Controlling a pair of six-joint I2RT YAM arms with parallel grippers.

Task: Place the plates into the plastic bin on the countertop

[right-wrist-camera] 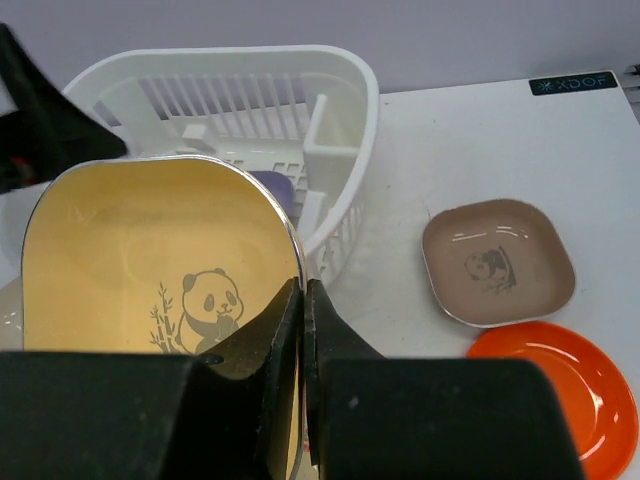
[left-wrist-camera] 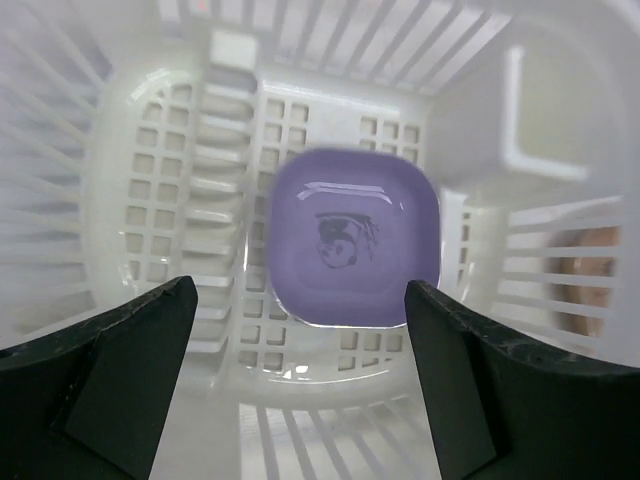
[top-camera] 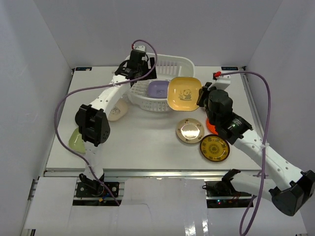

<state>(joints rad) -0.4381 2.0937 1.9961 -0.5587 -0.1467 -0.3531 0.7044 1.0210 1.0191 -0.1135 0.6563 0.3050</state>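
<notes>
The white plastic bin stands at the back middle of the countertop. A purple square plate lies flat inside it; in the left wrist view the plate rests on the bin's lattice floor. My left gripper hovers over the bin's left end, open and empty. My right gripper is shut on the edge of a yellow square panda plate, held tilted at the bin's right front rim.
A cream plate lies left of the bin and a green plate near the left edge. Two round gold-brown plates lie in front of my right arm. A brown square plate and an orange plate lie right of the bin.
</notes>
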